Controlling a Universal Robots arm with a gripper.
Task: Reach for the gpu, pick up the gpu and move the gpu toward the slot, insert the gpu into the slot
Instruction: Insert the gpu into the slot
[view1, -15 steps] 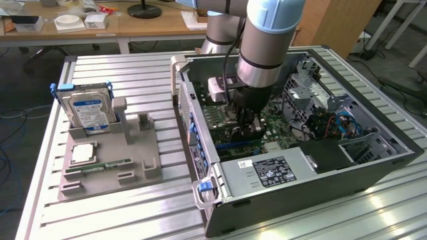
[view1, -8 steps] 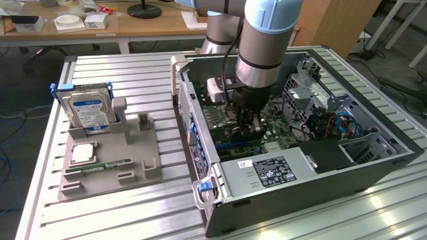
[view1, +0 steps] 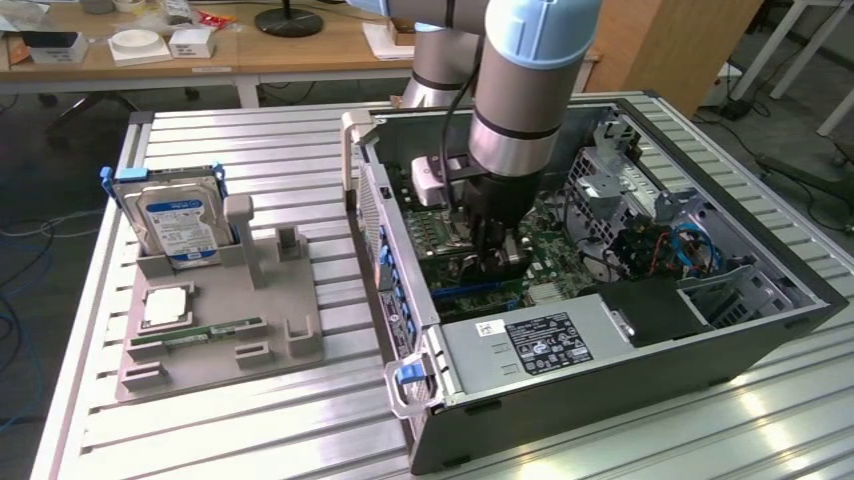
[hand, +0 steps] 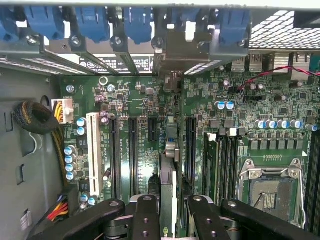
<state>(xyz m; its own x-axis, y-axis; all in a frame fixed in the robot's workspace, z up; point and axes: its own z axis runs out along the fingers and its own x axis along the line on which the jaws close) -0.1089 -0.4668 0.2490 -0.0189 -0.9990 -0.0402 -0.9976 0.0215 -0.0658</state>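
In the exterior view, the arm reaches down into the open computer case (view1: 747, 300) that lies on the slatted table (view1: 240, 420), and the gripper (view1: 491, 262) stands low over the green motherboard (view1: 561, 255), toward the case wall on the exterior view's left. A dark body sits between the jaws there, but its edges cannot be separated from the board. The grey holder (view1: 220, 320) on the exterior view's left carries the hard drive (view1: 180, 225) and a memory stick (view1: 200, 331), well apart from the case. In the wrist view, the jaws are clamped on the gpu (hand: 168, 192), one finger on each face. The card is held on edge, so it presents as a thin vertical strip with a silver part at its far end; the fan cannot be seen. Its long axis runs straight away from the jaws, parallel to the expansion connectors. The slot (hand: 171, 131) lies directly beyond and beneath the card, in line with it; whether the card edge is touching the slot cannot be determined.
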